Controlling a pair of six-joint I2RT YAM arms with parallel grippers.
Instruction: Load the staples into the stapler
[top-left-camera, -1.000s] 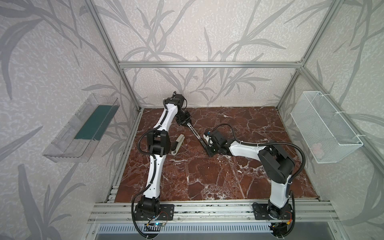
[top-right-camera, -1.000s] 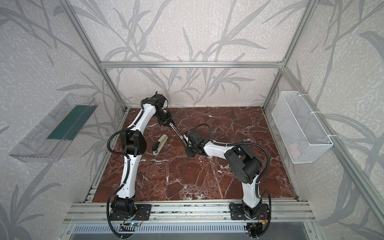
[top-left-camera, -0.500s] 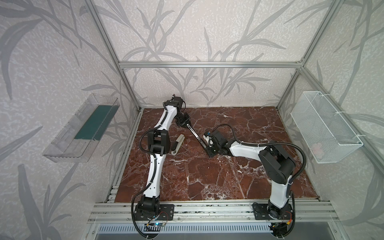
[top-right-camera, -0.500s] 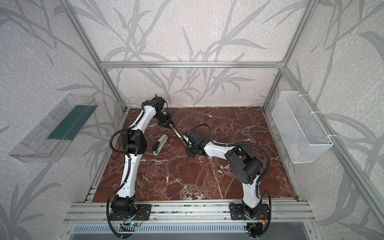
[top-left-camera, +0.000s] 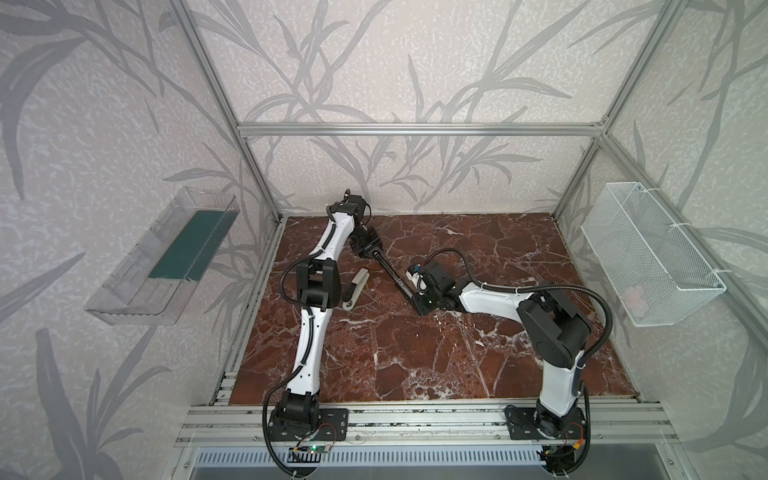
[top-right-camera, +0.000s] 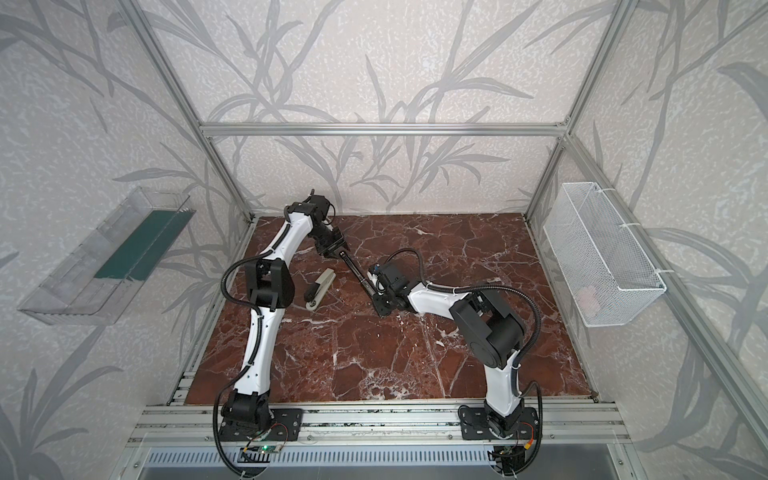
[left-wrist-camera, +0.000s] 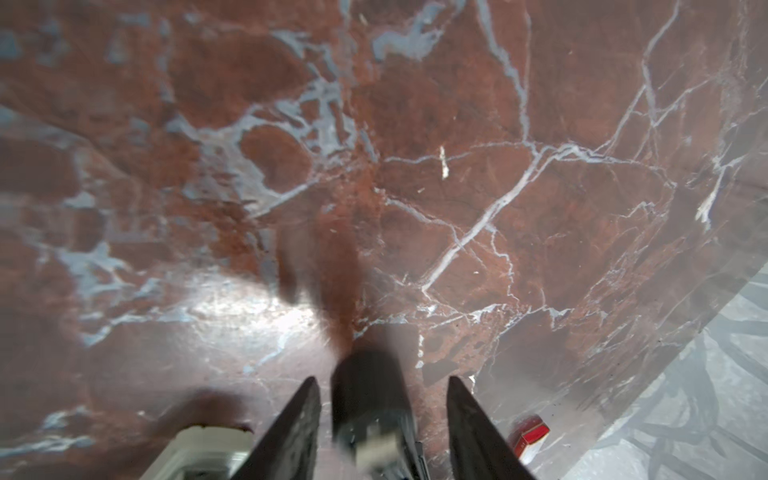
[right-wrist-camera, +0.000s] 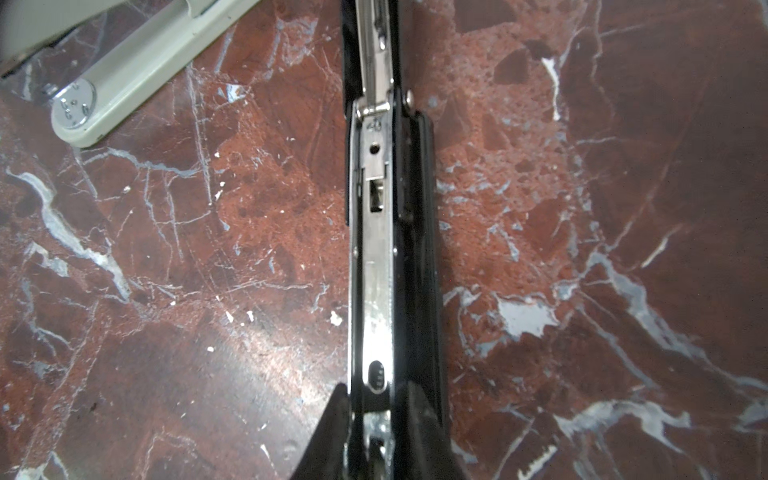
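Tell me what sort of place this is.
Most likely a robot lab work cell: an aluminium frame boxes in a marble-look tabletop, a left arm and right arm are bolted to a rail at its front, and a wire basket hangs on a side wall.

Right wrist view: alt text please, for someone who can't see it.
A black stapler, its silver metal rail exposed, stretches away from the right fingers clamped on its near end. A beige stapler lies apart from it on the red marble table.
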